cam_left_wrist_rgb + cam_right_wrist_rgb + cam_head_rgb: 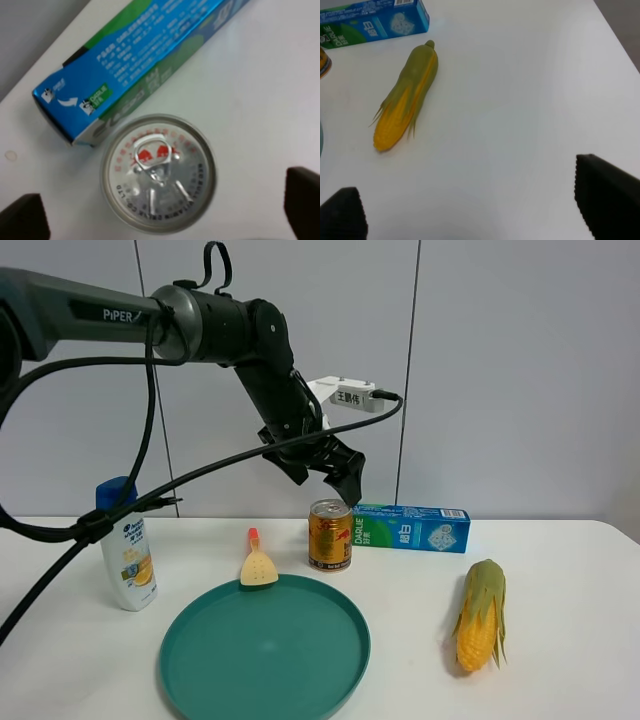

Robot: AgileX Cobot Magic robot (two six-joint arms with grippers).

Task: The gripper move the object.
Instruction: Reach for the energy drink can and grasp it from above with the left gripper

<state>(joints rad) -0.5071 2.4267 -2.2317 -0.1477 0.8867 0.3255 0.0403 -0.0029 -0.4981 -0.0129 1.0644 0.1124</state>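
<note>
The gold can (330, 535) with red markings and a silver top stands upright on the white table, just left of the toothpaste box (411, 527). My left gripper (343, 485) hangs open right above the can, not touching it. In the left wrist view I look straight down on the can's silver lid (158, 173), with my black fingertips (25, 216) wide apart on either side. My right gripper (470, 212) is open and empty over bare table; it is out of the exterior view.
A teal plate (265, 650) lies in front of the can, with a small yellow spatula (258, 565) at its far rim. A white shampoo bottle (127, 545) stands at the left. A corn cob (481, 613) lies at the right, also in the right wrist view (407, 95).
</note>
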